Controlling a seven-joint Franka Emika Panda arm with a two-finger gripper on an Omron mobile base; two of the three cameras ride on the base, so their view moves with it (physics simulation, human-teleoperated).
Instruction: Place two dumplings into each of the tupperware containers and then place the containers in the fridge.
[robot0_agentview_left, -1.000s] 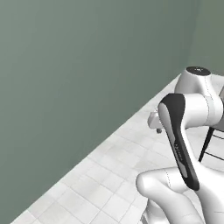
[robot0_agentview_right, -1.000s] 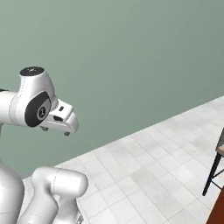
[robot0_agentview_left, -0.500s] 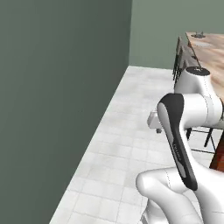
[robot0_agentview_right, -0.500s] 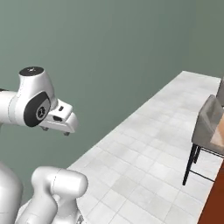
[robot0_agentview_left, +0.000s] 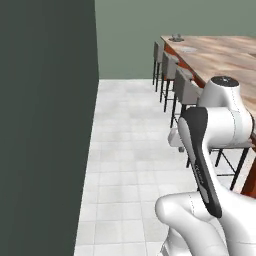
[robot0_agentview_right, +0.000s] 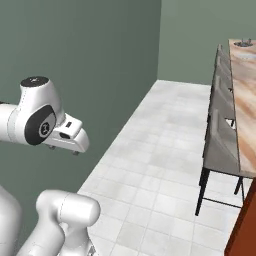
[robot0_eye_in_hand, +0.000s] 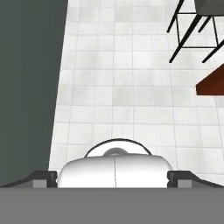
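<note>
Swinging round with the base, your cameras have shifted from a blank green wall and a strip of tile to a long view down the room, so what changed is the viewpoint, not the furniture. Your end effector (robot0_eye_in_hand: 113, 177) points down at bare floor (robot0_eye_in_hand: 131, 87), its fingertips (robot0_eye_in_hand: 40, 178) spread wide with nothing between them. Outward from it, the arm (robot0_agentview_left: 215, 130) sits folded close above the base. Beyond that, stools (robot0_agentview_right: 220, 145) line the wooden desk (robot0_agentview_left: 220, 52) on your right. No dumplings, containers or fridge have come into sight, so I judge you are in transit towards them.
</note>
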